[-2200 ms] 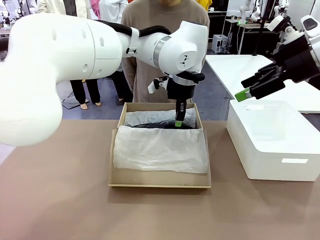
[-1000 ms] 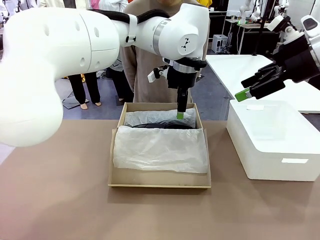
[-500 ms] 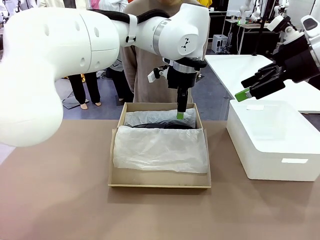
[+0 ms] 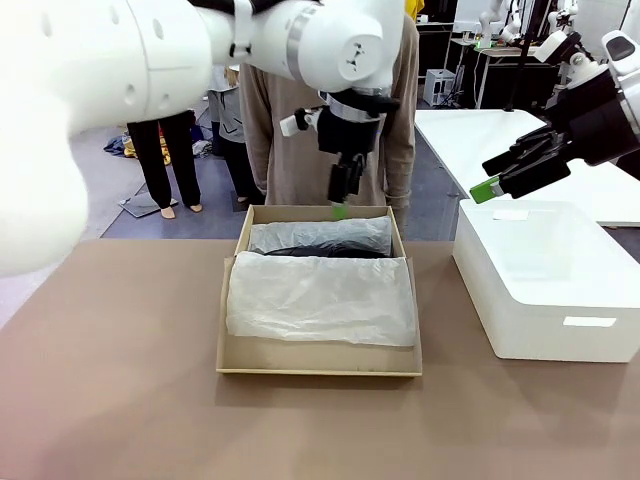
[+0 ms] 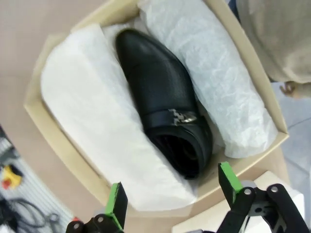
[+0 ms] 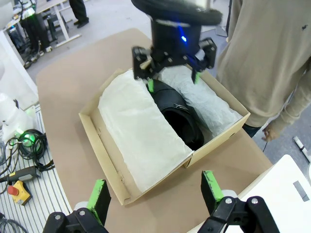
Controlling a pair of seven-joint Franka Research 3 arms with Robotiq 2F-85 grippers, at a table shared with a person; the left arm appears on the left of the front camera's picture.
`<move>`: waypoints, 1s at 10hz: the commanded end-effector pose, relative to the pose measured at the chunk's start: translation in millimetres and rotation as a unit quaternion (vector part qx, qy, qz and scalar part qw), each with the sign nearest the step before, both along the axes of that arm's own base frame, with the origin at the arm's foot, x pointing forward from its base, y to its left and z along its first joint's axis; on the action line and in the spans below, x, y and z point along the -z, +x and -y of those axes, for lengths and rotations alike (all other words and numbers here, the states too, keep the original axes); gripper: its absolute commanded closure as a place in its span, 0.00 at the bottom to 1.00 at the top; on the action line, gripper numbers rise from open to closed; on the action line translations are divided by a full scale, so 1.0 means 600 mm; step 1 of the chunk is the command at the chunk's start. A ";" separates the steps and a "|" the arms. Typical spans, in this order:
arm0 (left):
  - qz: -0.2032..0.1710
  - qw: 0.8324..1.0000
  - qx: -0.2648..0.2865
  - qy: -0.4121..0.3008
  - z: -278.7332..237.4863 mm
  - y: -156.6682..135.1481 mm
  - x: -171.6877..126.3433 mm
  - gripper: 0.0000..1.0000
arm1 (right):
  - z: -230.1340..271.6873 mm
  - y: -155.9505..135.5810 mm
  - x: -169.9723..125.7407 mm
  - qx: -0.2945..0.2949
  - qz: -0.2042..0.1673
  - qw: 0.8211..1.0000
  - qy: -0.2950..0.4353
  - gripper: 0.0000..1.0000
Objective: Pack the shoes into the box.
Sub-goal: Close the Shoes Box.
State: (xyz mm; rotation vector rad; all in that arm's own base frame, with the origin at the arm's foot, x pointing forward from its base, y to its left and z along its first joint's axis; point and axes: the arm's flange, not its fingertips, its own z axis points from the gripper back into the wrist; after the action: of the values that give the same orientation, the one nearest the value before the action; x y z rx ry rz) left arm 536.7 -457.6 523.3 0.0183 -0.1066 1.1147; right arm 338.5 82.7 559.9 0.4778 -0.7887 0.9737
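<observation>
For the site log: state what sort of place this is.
Probably a robotics lab: an emergency-stop button and cables lie beside the table, and people stand in the open hall behind.

Brown table (image 4: pixel 110 400) runs across the foreground. On its right side we log a large white rectangular box (image 4: pixel 560 335), open at the top, with a small pale label on its near wall. Behind it a white table (image 4: pixel 470 135) stretches back. A person in a beige sweater (image 4: pixel 275 140) stands upright at the far edge. Farther off we see two people in dark trousers (image 4: pixel 165 160) on grey floor. In the right wrist view we note a yellow stop button with a red cap (image 6: pixel 19 188) lying near black cables (image 6: pixel 29 141), off the brown table's edge.
</observation>
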 end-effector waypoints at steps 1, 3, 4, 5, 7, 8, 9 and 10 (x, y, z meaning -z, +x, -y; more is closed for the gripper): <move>-0.010 0.994 0.098 0.041 -0.066 -0.020 -0.017 0.00 | 0.001 0.007 0.002 -0.012 0.009 1.000 0.010 0.00; -0.012 0.976 0.209 0.056 -0.138 -0.019 -0.050 0.00 | 0.001 0.007 0.002 -0.012 0.009 1.000 0.010 0.00; -0.012 0.966 0.255 0.029 -0.167 -0.021 -0.059 0.00 | 0.001 0.007 0.002 -0.012 0.009 1.000 0.010 0.00; -0.013 0.953 0.301 0.018 -0.202 -0.024 -0.065 0.00 | 0.001 0.007 0.002 -0.012 0.009 1.000 0.010 0.00; -0.024 0.915 0.402 0.007 -0.268 -0.038 -0.073 0.00 | 0.001 0.007 0.002 -0.012 0.009 1.000 0.010 0.00; -0.017 0.912 0.411 -0.004 -0.285 -0.036 -0.078 0.00 | 0.001 0.007 0.002 -0.012 0.009 1.000 0.010 0.00; -0.007 0.908 0.417 -0.041 -0.293 -0.032 -0.081 0.00 | 0.001 0.007 0.002 -0.012 0.009 1.000 0.010 0.00; -0.013 0.921 0.388 0.012 -0.253 -0.011 -0.094 0.00 | 0.001 0.007 0.002 -0.012 0.009 1.000 0.010 0.00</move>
State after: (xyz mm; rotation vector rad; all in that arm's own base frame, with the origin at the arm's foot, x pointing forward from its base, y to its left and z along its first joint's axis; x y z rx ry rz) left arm 528.2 -290.9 580.6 -0.0265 -0.0736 0.2754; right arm 338.5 82.7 560.0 0.4773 -0.7888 0.9739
